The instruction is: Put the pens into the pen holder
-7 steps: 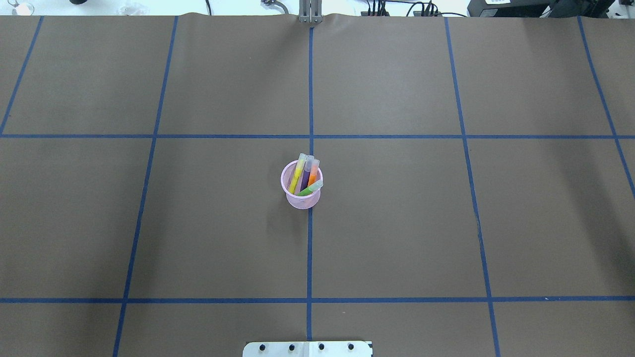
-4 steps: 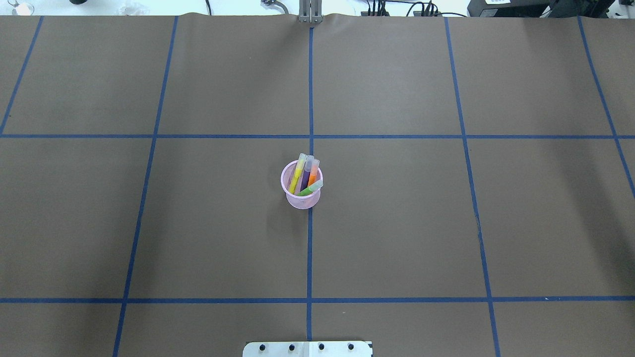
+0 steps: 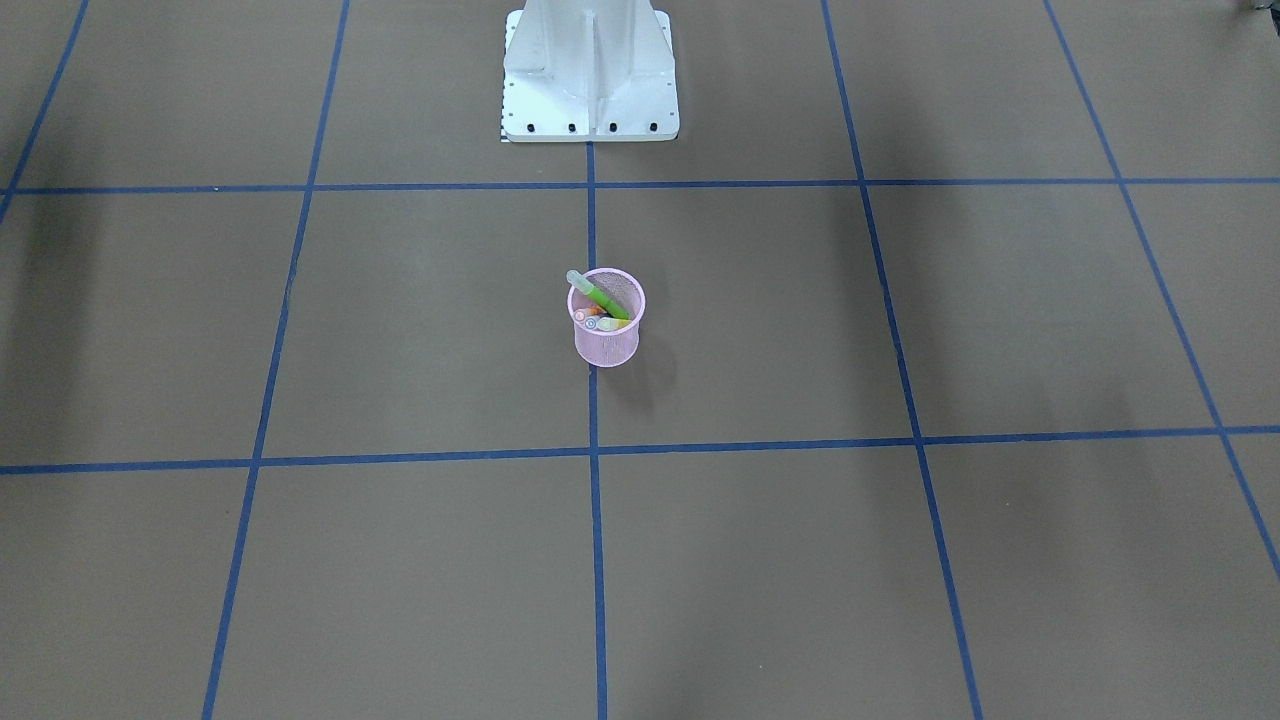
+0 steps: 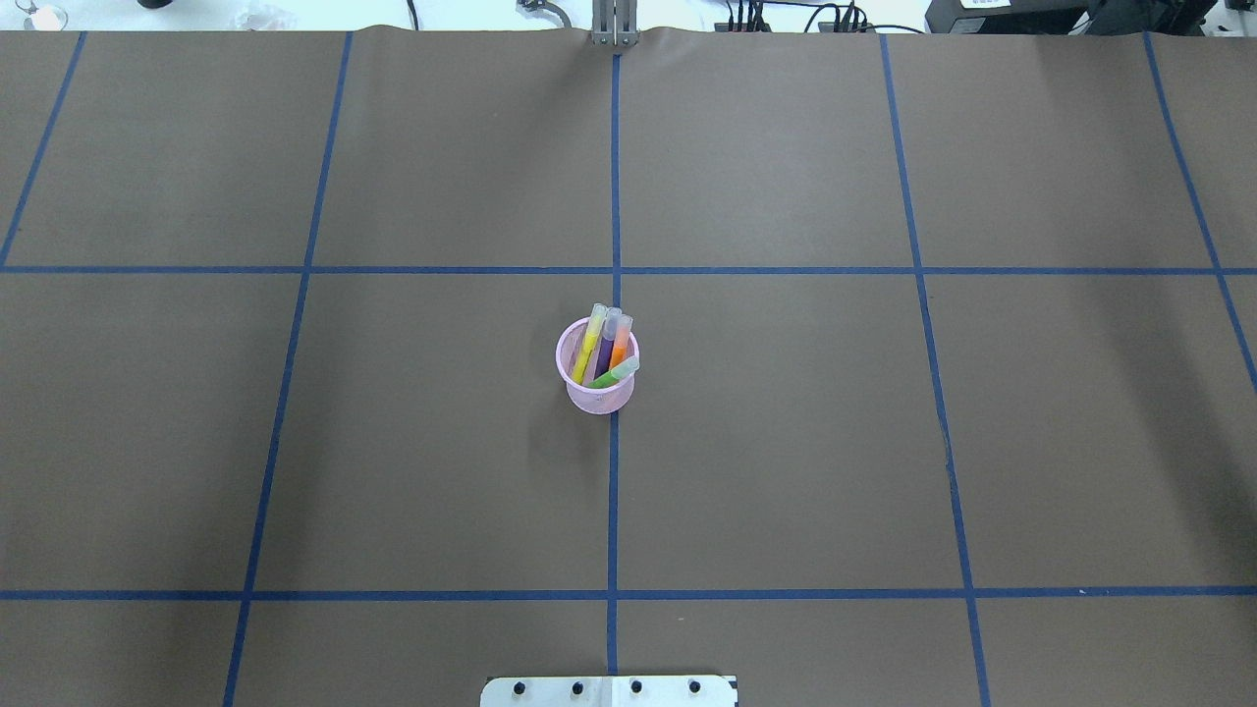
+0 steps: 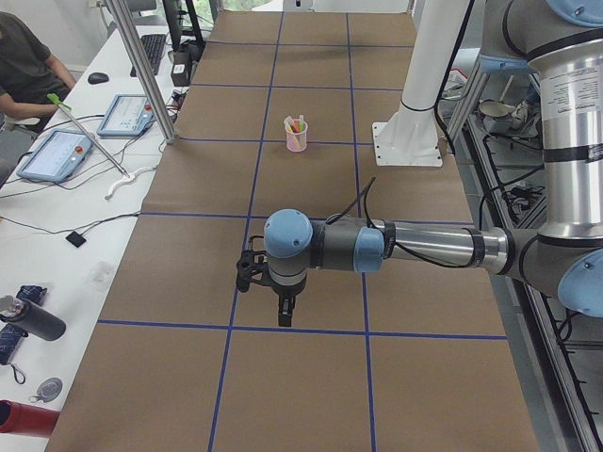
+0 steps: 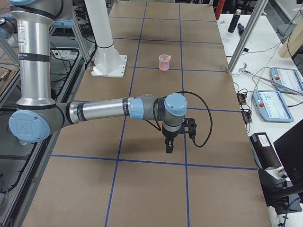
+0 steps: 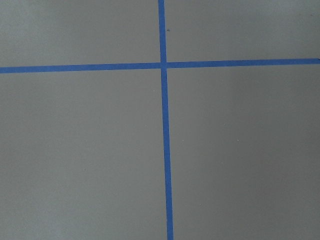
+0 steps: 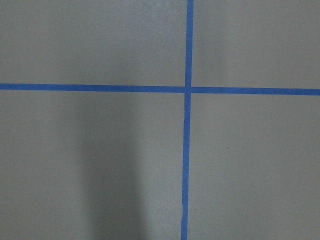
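Note:
The pink mesh pen holder (image 4: 599, 398) stands upright at the table's middle on the blue centre line. Inside it lean the purple pen (image 4: 606, 349), the orange pen (image 4: 620, 346), the green pen (image 4: 611, 375) and a yellow pen (image 4: 588, 352), cap ends up. The holder also shows in the front view (image 3: 607, 345), the exterior left view (image 5: 297, 141) and the exterior right view (image 6: 164, 65). My left gripper (image 5: 285, 317) hangs over the table far from the holder; I cannot tell if it is open. My right gripper (image 6: 168, 149) does likewise; I cannot tell its state.
The white robot pedestal (image 3: 590, 70) stands at the table's robot side. Blue tape lines grid the brown table. A seated person (image 5: 24, 66) and tablets (image 5: 57, 155) are beyond the far table edge. Both wrist views show only table and tape.

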Action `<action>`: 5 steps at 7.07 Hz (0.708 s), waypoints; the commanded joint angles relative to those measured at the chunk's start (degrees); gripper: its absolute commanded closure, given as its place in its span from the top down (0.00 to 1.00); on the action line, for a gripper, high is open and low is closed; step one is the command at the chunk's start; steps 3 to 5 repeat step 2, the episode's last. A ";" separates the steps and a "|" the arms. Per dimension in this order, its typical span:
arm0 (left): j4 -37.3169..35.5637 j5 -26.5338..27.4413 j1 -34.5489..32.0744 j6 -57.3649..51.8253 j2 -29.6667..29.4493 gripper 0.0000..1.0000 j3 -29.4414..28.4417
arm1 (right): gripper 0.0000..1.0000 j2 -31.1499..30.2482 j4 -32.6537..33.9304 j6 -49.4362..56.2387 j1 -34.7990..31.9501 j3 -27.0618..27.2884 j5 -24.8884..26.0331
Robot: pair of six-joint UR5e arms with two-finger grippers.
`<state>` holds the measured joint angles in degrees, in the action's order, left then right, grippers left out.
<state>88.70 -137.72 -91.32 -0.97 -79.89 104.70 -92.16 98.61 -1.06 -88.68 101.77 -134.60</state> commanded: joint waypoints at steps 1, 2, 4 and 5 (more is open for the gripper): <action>0.07 0.00 0.00 0.00 0.00 1.00 0.07 | 0.99 0.05 0.00 0.09 0.00 0.01 -0.13; 0.07 0.00 0.00 0.00 0.00 1.00 -0.02 | 0.99 0.05 0.00 0.09 0.00 0.01 -0.13; 0.07 0.00 0.00 0.00 0.00 1.00 -0.02 | 0.99 0.05 0.00 0.09 0.00 0.01 -0.13; 0.07 0.00 0.00 0.00 0.00 1.00 -0.02 | 0.99 0.05 0.00 0.09 0.00 0.01 -0.13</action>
